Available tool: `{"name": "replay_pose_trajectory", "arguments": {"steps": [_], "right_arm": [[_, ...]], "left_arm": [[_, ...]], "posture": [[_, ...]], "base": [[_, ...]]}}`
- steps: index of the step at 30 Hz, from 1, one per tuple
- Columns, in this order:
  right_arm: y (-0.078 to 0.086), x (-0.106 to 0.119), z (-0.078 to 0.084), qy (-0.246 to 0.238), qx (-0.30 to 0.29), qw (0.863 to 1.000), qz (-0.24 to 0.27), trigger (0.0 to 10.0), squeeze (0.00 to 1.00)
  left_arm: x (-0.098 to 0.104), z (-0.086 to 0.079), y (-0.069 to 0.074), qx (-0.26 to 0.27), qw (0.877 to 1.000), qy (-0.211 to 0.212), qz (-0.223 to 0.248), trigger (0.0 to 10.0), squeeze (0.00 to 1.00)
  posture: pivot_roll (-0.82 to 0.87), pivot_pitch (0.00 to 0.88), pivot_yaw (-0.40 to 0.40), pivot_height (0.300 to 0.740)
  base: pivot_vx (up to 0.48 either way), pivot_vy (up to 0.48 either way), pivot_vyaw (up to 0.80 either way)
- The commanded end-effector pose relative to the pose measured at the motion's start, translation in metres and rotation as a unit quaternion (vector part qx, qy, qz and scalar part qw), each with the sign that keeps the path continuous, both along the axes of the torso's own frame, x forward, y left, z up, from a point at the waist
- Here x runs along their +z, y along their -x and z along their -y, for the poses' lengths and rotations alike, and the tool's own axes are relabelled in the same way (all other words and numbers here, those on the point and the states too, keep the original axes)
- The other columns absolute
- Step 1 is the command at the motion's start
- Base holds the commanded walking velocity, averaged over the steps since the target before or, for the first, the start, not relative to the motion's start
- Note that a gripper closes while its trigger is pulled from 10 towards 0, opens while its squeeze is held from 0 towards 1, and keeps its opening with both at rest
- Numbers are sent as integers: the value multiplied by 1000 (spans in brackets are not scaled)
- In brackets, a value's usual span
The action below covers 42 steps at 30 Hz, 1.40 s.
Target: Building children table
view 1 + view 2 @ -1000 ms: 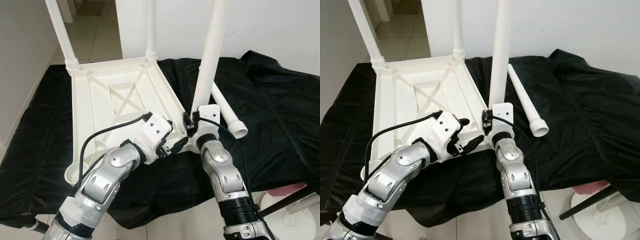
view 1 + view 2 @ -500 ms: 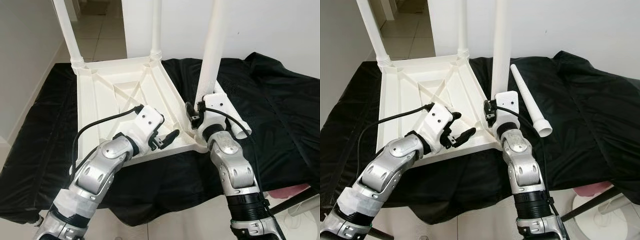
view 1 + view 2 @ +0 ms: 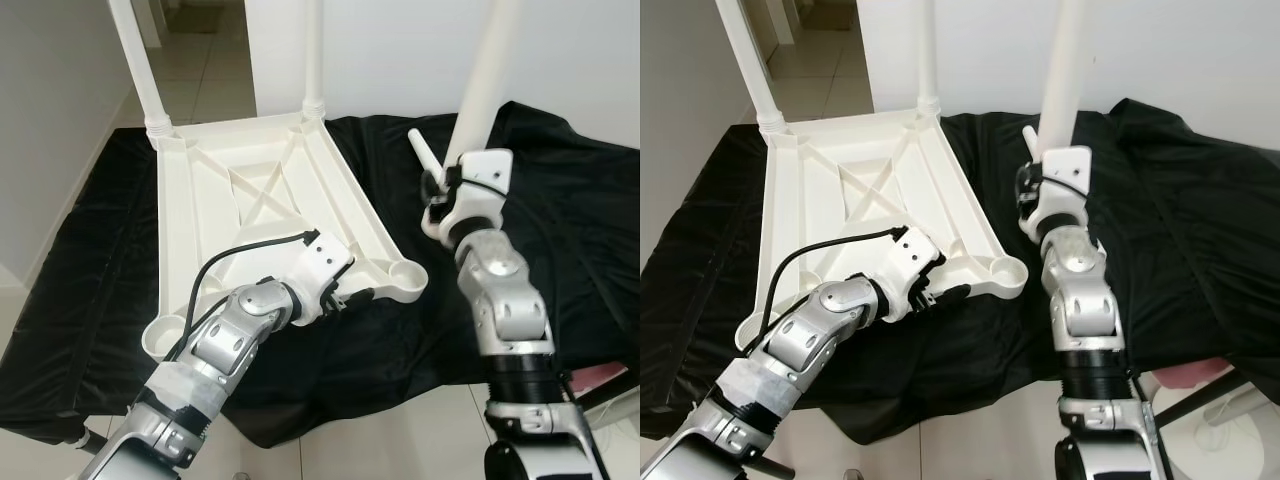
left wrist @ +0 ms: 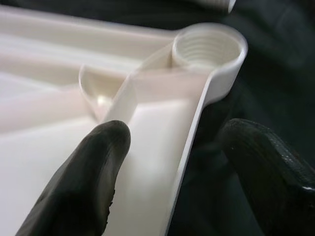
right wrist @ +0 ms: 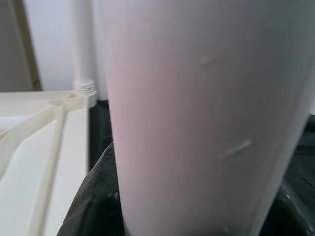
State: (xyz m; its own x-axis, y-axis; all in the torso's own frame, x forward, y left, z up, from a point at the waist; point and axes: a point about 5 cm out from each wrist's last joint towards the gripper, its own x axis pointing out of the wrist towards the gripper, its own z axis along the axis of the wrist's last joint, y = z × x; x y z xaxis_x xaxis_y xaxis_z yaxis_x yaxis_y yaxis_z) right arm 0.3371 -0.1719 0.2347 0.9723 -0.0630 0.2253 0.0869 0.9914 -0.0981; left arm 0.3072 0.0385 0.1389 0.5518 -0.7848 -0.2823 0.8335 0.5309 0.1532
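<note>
Now the upturned white plastic table top lies on the black cloth; the left hand, fingers parted, straddles its rim beside the empty threaded socket; the right hand grips an upright white leg, right of that socket.

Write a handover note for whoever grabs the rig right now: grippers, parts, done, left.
Left gripper: open, fingers straddling the near rim of the upside-down white tabletop, beside the threaded near-right corner socket, which has no leg in it.
Right gripper: shut on a white table leg, held roughly upright above the black cloth, to the right of the tabletop and apart from that socket.
Done: two legs stand in the far corner sockets.
Left: seat and screw the held leg into the near-right socket, then fit the spare leg lying on the cloth into the near-left socket.
</note>
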Motion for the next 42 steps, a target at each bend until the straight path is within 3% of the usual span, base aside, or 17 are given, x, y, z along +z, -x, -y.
{"name": "replay_pose_trajectory", "arguments": {"steps": [1,14,15,16,18,19,22,30,35,39,42], "right_arm": [[-1,2,1,-3,-5,1000,1,10000,0],[-6,5,2,-3,-13,1000,3,10000,0],[-7,5,2,-1,-13,1000,3,10000,0],[-8,6,3,0,-14,1000,2,10000,0],[-8,6,3,1,-14,1000,2,10000,0],[-8,6,3,1,-15,1000,1,10000,0],[-9,5,4,2,-15,1000,0,10000,0],[-12,4,2,5,-12,1000,-4,10000,0],[-13,2,2,7,-10,1000,-7,10000,0],[-15,-4,-1,11,-2,1000,-17,10000,0],[-16,-4,-3,11,2,1000,-19,10000,0]], "left_arm": [[-5,3,0,-25,999,-19,-11,10000,0],[-14,8,-10,-38,998,-47,-28,10000,0],[-14,9,-9,-57,997,-47,-36,8196,0],[-12,8,-7,-77,995,-47,-40,2627,0],[-11,8,-5,-92,994,-46,-46,2235,0],[-11,7,-4,-103,992,-45,-53,431,0],[-11,6,-1,-120,990,-50,-55,0,0],[-11,-5,14,-195,976,-82,-47,0,0],[-11,-13,19,-211,972,-91,-45,0,0],[-13,-36,39,-249,960,-114,-54,0,0],[-14,-42,41,-243,960,-124,-55,0,0]], "posture": [[-48,67,26,740],[-63,73,31,740],[-64,74,31,740],[-64,74,31,740],[-63,76,27,740],[-63,76,27,740],[-63,76,27,740],[-56,79,20,740],[-51,78,19,740],[-37,75,12,740],[-33,73,7,740]], "base": [[0,0,0],[0,0,0],[0,0,0],[0,0,0],[0,0,0],[0,0,0],[0,0,0],[0,0,0],[0,0,0],[0,0,0],[0,0,0]]}}
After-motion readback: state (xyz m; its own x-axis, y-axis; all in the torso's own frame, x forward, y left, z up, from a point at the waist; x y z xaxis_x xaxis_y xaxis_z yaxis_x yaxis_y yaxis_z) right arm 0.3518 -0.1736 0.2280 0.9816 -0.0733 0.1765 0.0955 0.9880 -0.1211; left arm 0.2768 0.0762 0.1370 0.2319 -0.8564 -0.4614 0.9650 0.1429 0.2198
